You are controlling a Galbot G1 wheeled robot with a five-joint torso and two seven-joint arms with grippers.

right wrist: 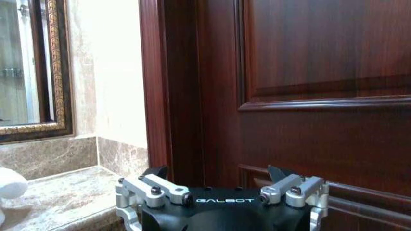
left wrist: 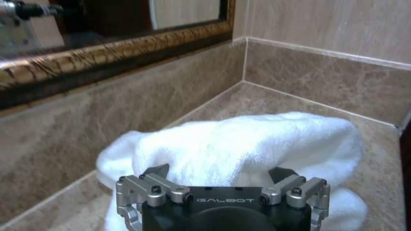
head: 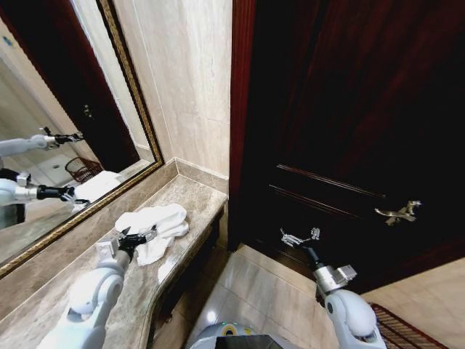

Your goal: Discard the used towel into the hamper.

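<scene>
Reaching: left gripper (head: 139,237) spread at towel (head: 156,225) on counter (head: 196,193); right gripper (head: 299,238) spread, idle by door (head: 349,109). Pickup, hamper drop pending.

From the head we look down; our left wrist faces the crumpled white terry towel (left wrist: 257,149) closely; our right wrist faces the dark reddish wooden door (right wrist: 308,72).

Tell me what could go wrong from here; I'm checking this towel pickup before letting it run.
The towel is a loose heap near the counter edge, so the open left gripper may pinch only a fold and drag the rest off. The right gripper hangs close to the door and could bump it.
</scene>
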